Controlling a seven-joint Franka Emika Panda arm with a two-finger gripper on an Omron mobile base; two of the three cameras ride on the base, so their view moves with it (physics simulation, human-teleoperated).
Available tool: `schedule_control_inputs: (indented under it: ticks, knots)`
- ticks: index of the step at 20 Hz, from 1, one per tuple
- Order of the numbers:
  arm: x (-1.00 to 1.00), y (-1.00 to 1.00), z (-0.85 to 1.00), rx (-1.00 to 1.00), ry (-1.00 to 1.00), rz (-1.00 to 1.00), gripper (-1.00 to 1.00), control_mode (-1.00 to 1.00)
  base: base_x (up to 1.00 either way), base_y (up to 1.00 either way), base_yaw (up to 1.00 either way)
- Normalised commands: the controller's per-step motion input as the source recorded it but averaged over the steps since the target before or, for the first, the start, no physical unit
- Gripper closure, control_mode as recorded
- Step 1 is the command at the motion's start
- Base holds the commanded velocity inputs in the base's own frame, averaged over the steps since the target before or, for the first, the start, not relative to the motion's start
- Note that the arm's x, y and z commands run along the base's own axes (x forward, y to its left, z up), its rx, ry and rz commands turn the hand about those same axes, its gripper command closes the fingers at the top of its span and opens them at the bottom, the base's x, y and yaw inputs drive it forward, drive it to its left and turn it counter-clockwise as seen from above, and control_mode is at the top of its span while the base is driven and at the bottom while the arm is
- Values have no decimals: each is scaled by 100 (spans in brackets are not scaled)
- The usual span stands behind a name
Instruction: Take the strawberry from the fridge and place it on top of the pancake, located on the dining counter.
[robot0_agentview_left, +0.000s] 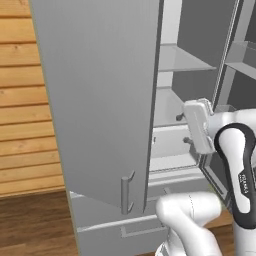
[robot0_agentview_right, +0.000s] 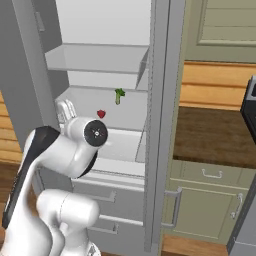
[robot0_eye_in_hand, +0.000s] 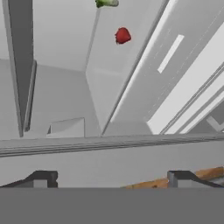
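The strawberry (robot0_eye_in_hand: 123, 36) sits at your twelve o'clock on the fridge (robot0_agentview_right: 160, 125) shelf, your gripper (robot0_eye_in_hand: 109, 179) spread wide, empty.

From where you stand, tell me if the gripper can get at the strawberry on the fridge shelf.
Probably yes: the fridge doors stand open, the gripper is open and faces the strawberry, and nothing lies between them. The green vegetable sits apart, farther back.
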Motion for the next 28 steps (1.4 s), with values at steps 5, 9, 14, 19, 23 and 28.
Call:
schedule_control_inputs:
  ticks: [5,9,14,19,23,28]
  knots:
    - [77,16,-42,7,0,10,-100,-100,0,0,0]
    - [67,23,-34,4,0,11,-100,-100,0,0,0]
    - [34,26,-19,1,0,14,-100,-100,0,0,0]
    - [0,54,-1,1,0,20,-100,-100,0,0,0]
    - [-43,63,0,0,0,25,-100,-100,0,0,0]
    - [-82,60,0,0,-1,27,-100,-100,0,0,0]
